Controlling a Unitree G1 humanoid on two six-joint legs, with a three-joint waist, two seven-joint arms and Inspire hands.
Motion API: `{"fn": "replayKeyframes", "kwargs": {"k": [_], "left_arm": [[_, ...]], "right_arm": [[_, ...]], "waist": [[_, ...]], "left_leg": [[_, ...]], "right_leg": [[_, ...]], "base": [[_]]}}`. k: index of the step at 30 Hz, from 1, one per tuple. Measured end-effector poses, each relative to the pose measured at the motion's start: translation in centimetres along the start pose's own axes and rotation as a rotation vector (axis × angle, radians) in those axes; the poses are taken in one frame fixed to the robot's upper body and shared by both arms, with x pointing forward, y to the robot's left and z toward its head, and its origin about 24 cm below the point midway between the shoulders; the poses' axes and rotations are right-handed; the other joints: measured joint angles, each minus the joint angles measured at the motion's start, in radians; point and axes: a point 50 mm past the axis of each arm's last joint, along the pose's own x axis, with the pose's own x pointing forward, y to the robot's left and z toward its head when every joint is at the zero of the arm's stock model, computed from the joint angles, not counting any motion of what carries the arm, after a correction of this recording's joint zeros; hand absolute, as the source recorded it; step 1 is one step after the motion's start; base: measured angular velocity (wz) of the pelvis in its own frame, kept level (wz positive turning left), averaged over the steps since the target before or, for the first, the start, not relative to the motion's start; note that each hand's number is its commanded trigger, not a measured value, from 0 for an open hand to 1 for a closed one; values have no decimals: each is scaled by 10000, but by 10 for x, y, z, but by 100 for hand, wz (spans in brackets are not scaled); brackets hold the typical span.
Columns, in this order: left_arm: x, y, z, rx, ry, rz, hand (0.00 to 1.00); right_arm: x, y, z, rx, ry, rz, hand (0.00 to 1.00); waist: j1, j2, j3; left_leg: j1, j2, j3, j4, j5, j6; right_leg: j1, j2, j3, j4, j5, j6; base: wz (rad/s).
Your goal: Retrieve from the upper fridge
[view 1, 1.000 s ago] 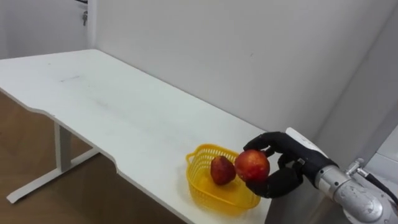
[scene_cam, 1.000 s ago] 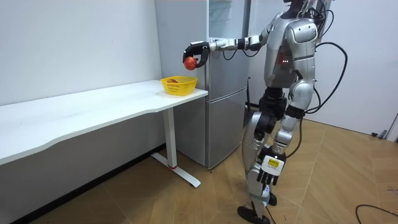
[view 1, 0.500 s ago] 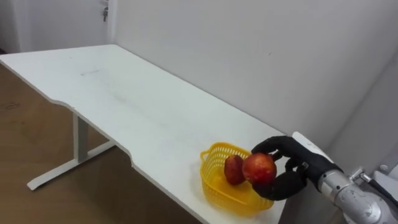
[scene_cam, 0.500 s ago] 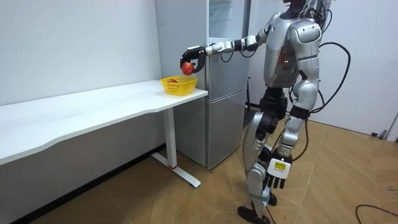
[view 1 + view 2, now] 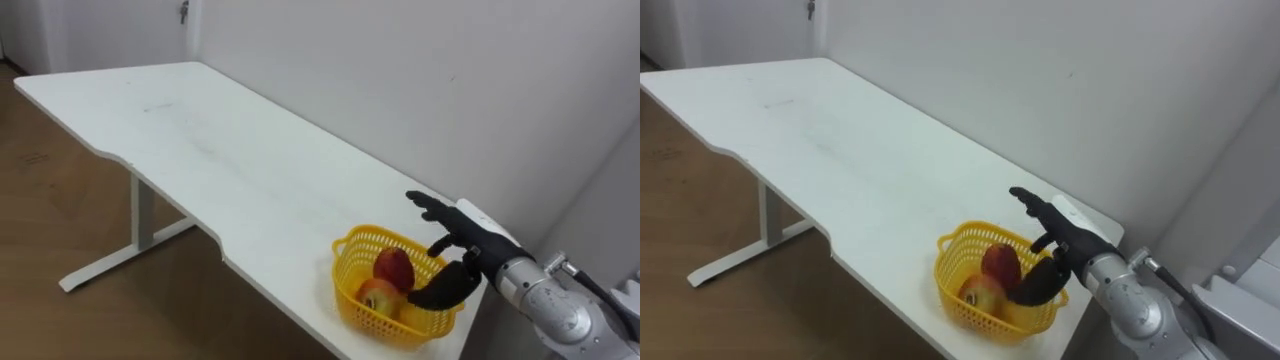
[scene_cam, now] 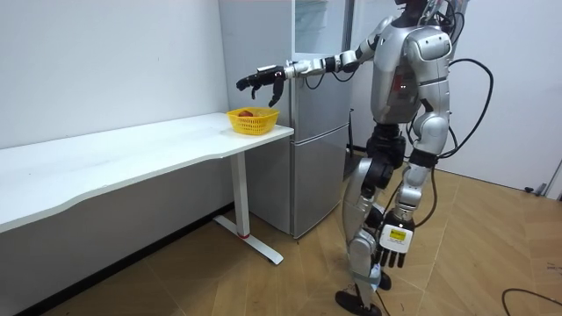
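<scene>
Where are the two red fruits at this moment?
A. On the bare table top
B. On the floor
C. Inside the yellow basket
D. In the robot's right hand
C: both red fruits lie inside the yellow basket on the table, and the right hand is open above it, holding nothing.

White surface (image 5: 200,150), long, set along a white wall. Front edge is wavy: it bulges out at the near-left part and again near the right end, with a shallow dip between. A white leg (image 5: 145,210) drops from under it to a flat white foot (image 5: 120,260) on the wooden floor (image 5: 50,190). One thing lies directly on top: a yellow mesh basket (image 5: 350,300), upright, at the far right end near the front edge and corner. In the room view the surface (image 6: 114,154) runs toward that view's left, with the basket (image 6: 253,125) at its right end.
</scene>
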Motion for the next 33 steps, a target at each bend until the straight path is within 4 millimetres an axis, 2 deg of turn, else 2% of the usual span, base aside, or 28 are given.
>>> {"fn": "replayKeyframes", "kwargs": {"k": [21, 24, 27, 29, 30, 31, 33], "left_arm": [[-1, -3, -9, -42, 286, -80, 0], [0, -7, -9, -122, 378, -139, 0], [0, -11, -10, -163, 395, -240, 0], [0, -12, -9, -179, 376, -263, 0], [1, -14, -9, -209, 377, -296, 0], [1, -18, -10, -398, 378, -348, 0], [0, -22, -10, -510, 205, -393, 0]], "right_arm": [[-1, -5, -6, 404, 231, -379, 0], [-1, -7, -7, 451, 296, -480, 0], [-1, -8, -6, 502, 251, -521, 0], [-1, -9, -5, 604, 179, -553, 0], [-1, -9, -1, 602, 38, -540, 0], [0, -10, 4, 608, -187, -560, 0], [-1, -15, 14, 751, -636, -764, 0]], "waist": [[-68, 140, -10], [-135, 281, -17], [-265, 488, -94], [-321, 598, -115], [-336, 708, -88], [-374, 817, -135], [-540, 937, -141]], "left_leg": [[41, -2, -21, 25, 0, 0], [18, -19, -41, 173, -7, 3], [36, -27, -28, 155, -8, 6], [68, -25, -17, 151, -9, 6], [189, -18, 47, 127, -11, 10], [239, -10, 124, 107, -20, 26], [355, -20, 140, 69, -19, 31]], "right_leg": [[33, 9, 27, -3, 1, 0], [43, 7, 26, -1, 2, 2], [60, -2, 71, 8, 2, 2], [92, 4, 110, 14, 2, 2], [178, 7, 203, 12, 2, 2], [202, 4, 274, 8, 2, 2], [264, -15, 306, 12, 2, 2]], "base": [[0], [0], [-1], [-5], [-14], [-16], [-5]]}}
